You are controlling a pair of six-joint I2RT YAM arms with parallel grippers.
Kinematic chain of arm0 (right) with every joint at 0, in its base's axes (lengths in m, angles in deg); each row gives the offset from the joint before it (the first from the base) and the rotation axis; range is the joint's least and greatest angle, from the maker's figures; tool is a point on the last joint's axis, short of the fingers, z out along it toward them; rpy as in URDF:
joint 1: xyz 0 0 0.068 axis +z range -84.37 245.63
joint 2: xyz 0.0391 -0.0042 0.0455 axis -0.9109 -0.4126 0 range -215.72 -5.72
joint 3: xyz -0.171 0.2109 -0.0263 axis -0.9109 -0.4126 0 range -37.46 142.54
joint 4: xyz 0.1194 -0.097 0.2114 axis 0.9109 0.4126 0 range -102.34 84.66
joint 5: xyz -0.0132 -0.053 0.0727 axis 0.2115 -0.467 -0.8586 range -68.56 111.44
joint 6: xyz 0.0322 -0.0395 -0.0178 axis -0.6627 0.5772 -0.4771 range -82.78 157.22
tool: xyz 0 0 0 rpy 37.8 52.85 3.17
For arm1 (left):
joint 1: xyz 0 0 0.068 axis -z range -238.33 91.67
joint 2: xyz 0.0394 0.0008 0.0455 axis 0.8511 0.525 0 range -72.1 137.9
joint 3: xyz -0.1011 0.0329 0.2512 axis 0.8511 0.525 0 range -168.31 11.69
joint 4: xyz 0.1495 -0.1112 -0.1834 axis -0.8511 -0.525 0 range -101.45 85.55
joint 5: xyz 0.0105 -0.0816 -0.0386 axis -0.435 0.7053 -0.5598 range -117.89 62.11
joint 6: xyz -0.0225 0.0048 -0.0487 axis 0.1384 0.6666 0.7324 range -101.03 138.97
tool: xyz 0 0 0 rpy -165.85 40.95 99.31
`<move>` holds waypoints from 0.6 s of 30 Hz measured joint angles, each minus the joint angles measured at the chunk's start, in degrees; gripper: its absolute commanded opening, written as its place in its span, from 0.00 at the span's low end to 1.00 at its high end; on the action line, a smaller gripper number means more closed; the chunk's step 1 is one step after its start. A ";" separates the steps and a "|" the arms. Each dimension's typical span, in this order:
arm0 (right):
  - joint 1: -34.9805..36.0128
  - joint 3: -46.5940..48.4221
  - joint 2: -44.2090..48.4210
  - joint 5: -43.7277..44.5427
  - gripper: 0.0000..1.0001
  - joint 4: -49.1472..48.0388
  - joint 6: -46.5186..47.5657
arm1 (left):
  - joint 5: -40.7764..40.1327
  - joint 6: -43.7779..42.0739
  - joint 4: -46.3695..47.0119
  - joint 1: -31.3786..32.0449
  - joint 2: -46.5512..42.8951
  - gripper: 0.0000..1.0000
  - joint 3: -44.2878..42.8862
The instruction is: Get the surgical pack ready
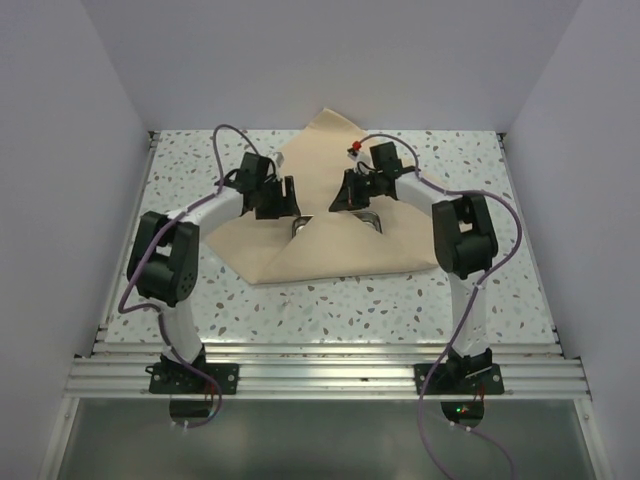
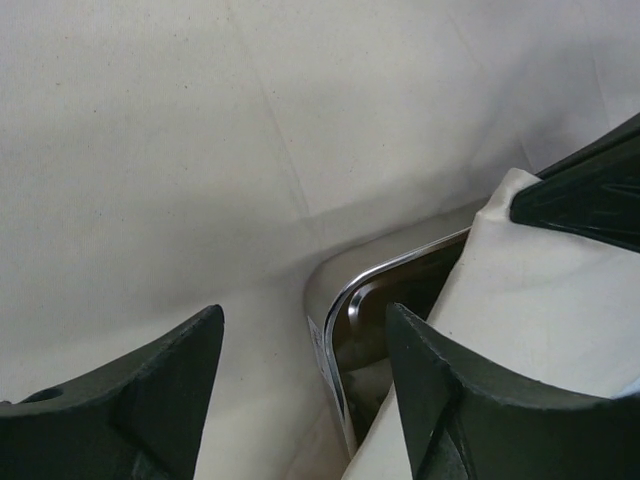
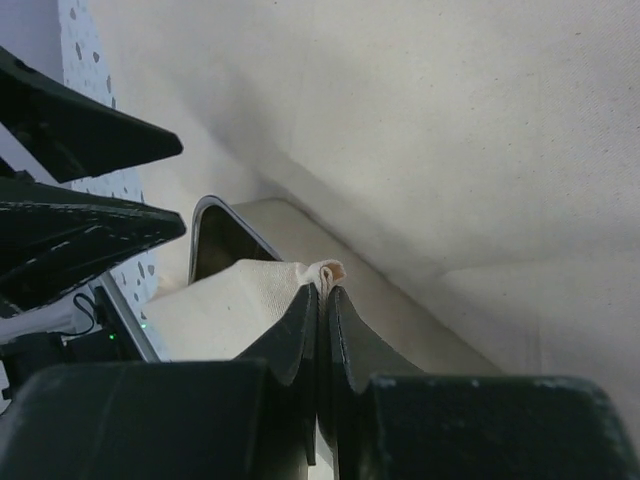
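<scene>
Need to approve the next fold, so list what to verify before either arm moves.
1. Right tool shut on a fold of the wrap sheet: ok.
2. Left tool open, holding nothing: ok.
3. Steel tray sits on the wrap sheet, partly covered: ok.
4. Left tool clear of the steel tray: cannot tell; the tray's corner lies between the jaws.
5. Tray contents in place: cannot tell, interior mostly hidden.
</scene>
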 measured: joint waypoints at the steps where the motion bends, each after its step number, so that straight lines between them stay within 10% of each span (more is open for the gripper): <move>1: 0.02 -0.52 0.68 0.00 0.00 -0.11 -0.15 | 0.15 -0.15 -0.31 0.00 0.24 0.70 0.00; 18: 0.02 2.05 1.49 0.07 0.00 0.90 -0.28 | 1.16 -1.64 -0.85 1.38 0.52 0.50 1.73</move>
